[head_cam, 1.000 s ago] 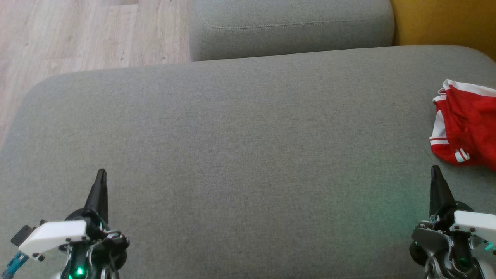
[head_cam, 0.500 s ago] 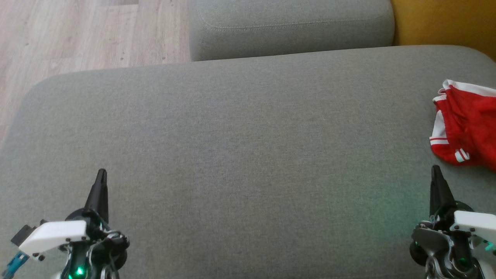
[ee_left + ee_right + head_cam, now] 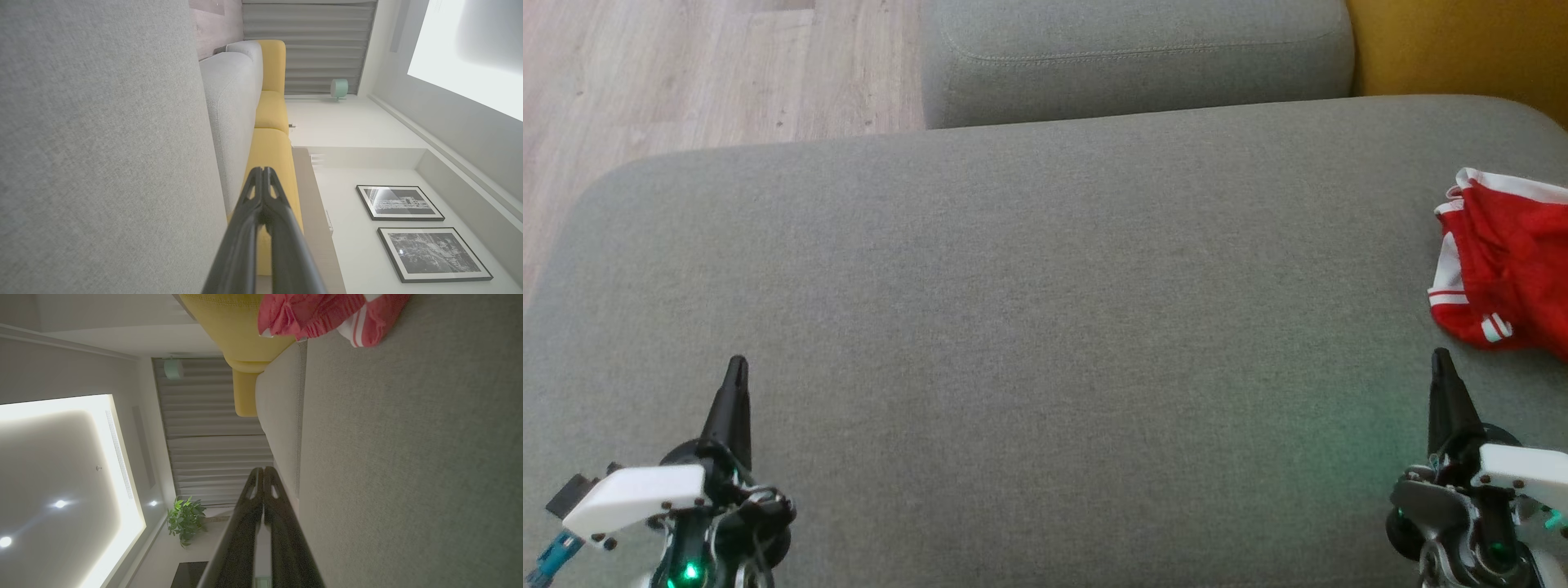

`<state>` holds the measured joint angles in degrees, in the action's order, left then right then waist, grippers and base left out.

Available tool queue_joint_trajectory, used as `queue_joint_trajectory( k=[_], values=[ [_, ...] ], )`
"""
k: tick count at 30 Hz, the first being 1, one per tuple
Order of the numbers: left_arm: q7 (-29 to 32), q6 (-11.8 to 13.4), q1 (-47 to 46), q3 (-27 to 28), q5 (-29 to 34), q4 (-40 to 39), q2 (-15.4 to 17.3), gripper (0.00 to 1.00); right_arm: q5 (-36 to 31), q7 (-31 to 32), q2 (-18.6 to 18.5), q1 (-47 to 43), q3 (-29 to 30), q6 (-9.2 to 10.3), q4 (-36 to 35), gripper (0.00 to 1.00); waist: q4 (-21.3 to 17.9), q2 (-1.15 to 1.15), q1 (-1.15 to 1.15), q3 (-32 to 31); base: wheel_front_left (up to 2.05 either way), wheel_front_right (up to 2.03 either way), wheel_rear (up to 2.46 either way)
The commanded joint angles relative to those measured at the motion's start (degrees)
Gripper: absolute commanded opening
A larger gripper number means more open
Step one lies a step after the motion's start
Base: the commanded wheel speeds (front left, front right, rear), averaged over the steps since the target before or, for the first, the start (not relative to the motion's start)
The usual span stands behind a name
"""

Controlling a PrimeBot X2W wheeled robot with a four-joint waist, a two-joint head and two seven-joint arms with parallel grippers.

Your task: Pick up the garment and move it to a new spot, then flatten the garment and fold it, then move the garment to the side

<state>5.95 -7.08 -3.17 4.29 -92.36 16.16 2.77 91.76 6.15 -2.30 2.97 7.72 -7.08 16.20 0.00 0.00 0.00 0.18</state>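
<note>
The garment (image 3: 1511, 261) is red with white stripes and lies crumpled at the far right of the grey sofa seat (image 3: 1029, 310), cut off by the head view's right edge. The right wrist view shows the garment (image 3: 327, 314) at its top. My right gripper (image 3: 1440, 357) is shut and empty, hovering just short of the garment's near edge. In its own wrist view the right gripper (image 3: 262, 470) has its two fingers pressed together. At the lower left, far from the cloth, my left gripper (image 3: 737, 363) is shut and holds nothing. The left gripper (image 3: 262, 170) shows closed fingers there too.
A grey backrest cushion (image 3: 1135, 57) stands behind the seat, with a yellow cushion (image 3: 1462, 49) at the back right. Wooden floor (image 3: 686, 73) lies beyond the seat's left and far-left edges. The wide middle of the seat is bare fabric.
</note>
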Motion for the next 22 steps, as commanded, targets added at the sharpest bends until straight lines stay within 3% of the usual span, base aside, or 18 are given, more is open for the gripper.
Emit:
queue_joint_trajectory(
  k=[1, 22],
  values=[
    [0.3, -0.4, -3.0, 1.9, -0.1, -2.1, 0.4, 0.00, 0.4, 0.3, -0.6, 3.2, -1.2, -0.41, -2.2, 0.00, 0.0, 0.00, 0.00, 0.0, 0.00, 0.00, 0.00],
    [0.4, -0.4, -3.0, 2.0, 0.0, -2.1, 0.3, 0.00, 0.4, 0.3, -0.6, 3.2, -1.2, -0.41, -2.2, 0.00, 0.0, 0.00, 0.00, 0.0, 0.00, 0.00, 0.00]
  ],
)
